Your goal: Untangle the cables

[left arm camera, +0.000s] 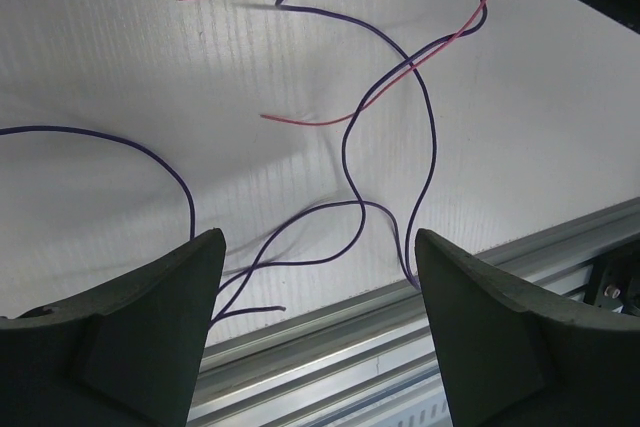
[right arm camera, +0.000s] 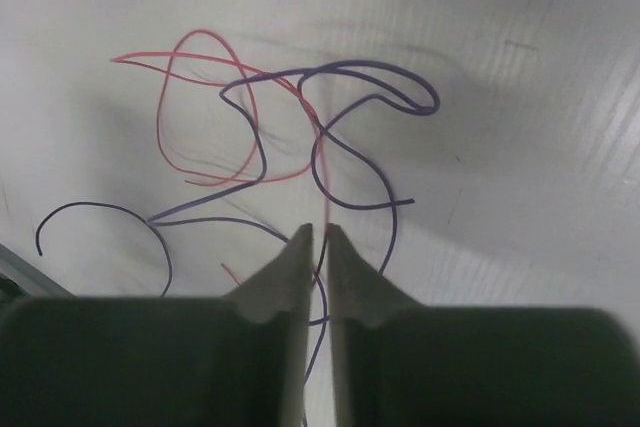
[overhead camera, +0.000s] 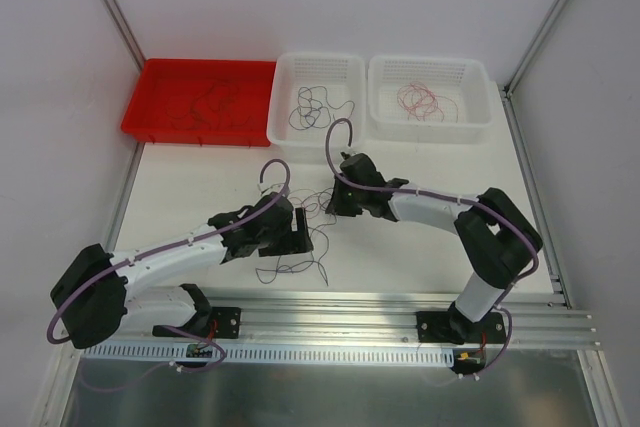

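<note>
- Two arms meet over one small tangle (overhead camera: 305, 242) of cables on the table (overhead camera: 420, 257), just beyond the rail (left arm camera: 400, 317). Loose purple ends trail nearest to me.
- On the near side the left gripper (left arm camera: 318, 247) hangs low with its jaws spread wide, holding nothing. Purple cables (left arm camera: 345, 162) cross on the table under the gap.
- I judge its best use is as an anchor: I'd come down on those purple strands and pin them, so the heap doesn't travel with the other arm.
- Just beyond, the right gripper (right arm camera: 318, 232) has its jaws pinched almost together, and a red cable (right arm camera: 160, 127) runs into the tips, so it looks grasped. A purple strand passes by the same gap, and I cannot tell whether it is caught too.
- For the pull I'd lift slowly and draw away from the left arm, watching the spot where purple threads through the red loop. If purple rises with it, I'd stop and regrip rather than tighten a knot.
- At the far edge, the right basket (overhead camera: 430, 132) holds red strands and the middle basket (overhead camera: 320, 139) holds dark ones. The tray (overhead camera: 200, 132) is at far left. I reckon this red one goes to the right basket.
</note>
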`<state>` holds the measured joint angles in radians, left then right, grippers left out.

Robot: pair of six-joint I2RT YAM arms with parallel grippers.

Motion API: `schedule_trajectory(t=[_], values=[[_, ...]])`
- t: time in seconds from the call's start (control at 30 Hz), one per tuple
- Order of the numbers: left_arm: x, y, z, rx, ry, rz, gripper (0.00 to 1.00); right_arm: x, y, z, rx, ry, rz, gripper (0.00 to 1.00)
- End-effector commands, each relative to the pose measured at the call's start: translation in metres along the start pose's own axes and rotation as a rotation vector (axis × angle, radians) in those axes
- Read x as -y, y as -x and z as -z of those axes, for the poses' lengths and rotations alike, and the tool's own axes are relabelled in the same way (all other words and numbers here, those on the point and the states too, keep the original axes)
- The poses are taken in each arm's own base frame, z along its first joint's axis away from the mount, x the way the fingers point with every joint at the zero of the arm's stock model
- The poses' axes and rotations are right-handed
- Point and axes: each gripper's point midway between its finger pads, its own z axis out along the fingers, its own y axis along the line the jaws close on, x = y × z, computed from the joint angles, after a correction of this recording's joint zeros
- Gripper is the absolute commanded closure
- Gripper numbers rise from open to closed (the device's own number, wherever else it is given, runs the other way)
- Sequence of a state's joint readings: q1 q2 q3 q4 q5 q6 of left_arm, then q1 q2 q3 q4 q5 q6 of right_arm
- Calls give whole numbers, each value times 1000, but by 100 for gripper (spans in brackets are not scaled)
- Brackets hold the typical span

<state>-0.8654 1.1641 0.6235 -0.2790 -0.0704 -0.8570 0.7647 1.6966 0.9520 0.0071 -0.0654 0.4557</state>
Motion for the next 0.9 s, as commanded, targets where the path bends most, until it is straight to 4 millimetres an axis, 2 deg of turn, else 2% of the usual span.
schedule_trajectory(t=[0.0,0.07,0.13,0.17,0.2,0.27,0.3,0.33,0.37,0.4,0.63,0.87], values=[[10,-3,-1,-11,-36,-10,23,-37,29,16,70,106,21,93],[12,-2,-1,-10,-42,-11,23,-46,41,33,116,124,45,99],[12,-2,0,-9,-45,-14,23,-42,49,49,152,90,60,99],[14,-2,0,-8,-48,-14,23,-47,57,68,182,94,85,99],[15,-1,1,-7,-53,-15,23,-49,61,78,200,97,100,99],[17,0,2,-3,-58,-22,23,-41,70,97,238,39,153,99],[17,1,1,-3,-58,-22,23,-48,83,115,282,43,171,99],[20,3,3,0,-63,-22,23,-50,87,125,297,36,189,99],[22,4,3,1,-66,-21,23,-43,84,131,279,5,229,99],[22,5,2,4,-66,-29,23,-48,94,146,314,3,242,99],[41,28,-3,37,-62,-129,28,-44,93,177,334,-6,305,99],[55,48,-25,62,-30,-193,36,-41,90,186,346,-2,300,99]])
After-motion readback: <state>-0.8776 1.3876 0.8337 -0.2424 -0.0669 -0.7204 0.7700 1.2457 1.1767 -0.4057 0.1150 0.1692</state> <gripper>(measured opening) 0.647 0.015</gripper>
